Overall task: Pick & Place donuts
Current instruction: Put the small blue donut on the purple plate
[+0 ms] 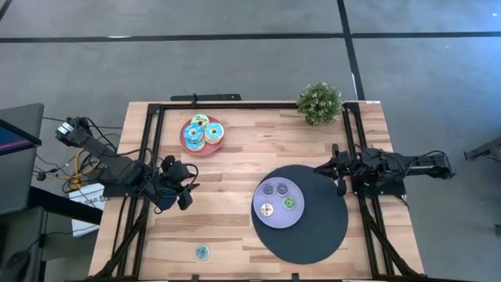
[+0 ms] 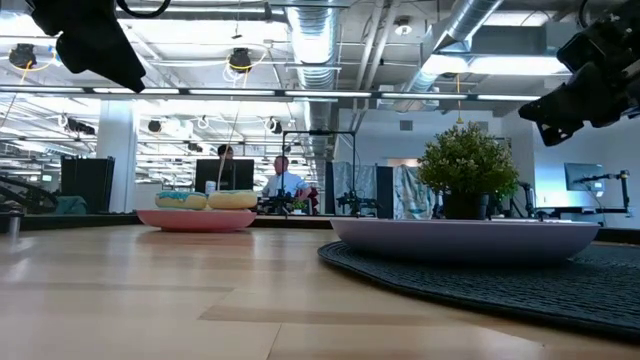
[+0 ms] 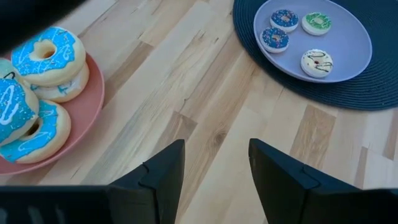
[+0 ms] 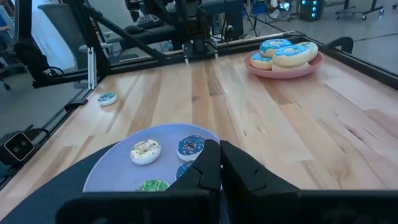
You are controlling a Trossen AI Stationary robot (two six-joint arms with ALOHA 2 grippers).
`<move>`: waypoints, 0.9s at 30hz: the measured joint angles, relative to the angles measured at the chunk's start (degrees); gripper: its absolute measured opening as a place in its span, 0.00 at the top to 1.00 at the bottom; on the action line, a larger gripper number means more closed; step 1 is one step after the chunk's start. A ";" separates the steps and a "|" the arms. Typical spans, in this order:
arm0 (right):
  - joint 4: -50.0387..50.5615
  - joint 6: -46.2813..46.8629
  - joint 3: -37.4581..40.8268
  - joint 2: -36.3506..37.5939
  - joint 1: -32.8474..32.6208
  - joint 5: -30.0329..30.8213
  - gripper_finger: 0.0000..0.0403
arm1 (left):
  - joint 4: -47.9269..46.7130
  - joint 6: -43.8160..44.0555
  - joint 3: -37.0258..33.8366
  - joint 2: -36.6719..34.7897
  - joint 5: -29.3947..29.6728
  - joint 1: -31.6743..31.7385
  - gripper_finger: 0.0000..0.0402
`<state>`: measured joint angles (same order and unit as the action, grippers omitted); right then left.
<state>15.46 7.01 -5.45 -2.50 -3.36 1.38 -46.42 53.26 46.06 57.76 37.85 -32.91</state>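
Several large teal-iced donuts (image 3: 38, 59) are piled on a pink plate (image 1: 203, 135) at the far left of the table. Several small donuts, among them a cream one (image 3: 316, 63) and a green one (image 3: 316, 23), lie on a lavender plate (image 1: 291, 221). One small teal donut (image 1: 202, 252) lies alone near the near edge and shows again as the lone donut (image 4: 107, 98) in the right wrist view. My left gripper (image 3: 216, 163) hangs open above bare wood between the two plates. My right gripper (image 4: 219, 163) is shut, at the lavender plate's right side.
The lavender plate sits on a round dark mat (image 1: 317, 235). A small potted plant (image 1: 319, 103) stands at the far edge. Black frame rails (image 1: 149, 141) run along the left and right sides. Bare wood (image 1: 235, 168) lies between the plates. People sit in the room behind.
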 joint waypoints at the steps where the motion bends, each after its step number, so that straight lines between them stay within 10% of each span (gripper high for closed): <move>1: 0.00 -0.02 0.00 0.00 0.00 0.00 1.00 | 0.01 -0.01 0.00 0.00 0.00 0.00 0.57; 14: -0.14 0.02 0.02 -0.07 0.00 0.03 1.00 | 1.51 -4.41 0.00 0.19 2.71 0.92 0.57; 27: -0.48 0.02 0.07 -0.09 0.00 0.07 1.00 | 19.80 -34.67 0.00 9.34 3.15 3.71 0.34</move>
<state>14.98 7.03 -5.39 -2.59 -3.36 1.45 -26.63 18.59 46.06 67.10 41.00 -29.19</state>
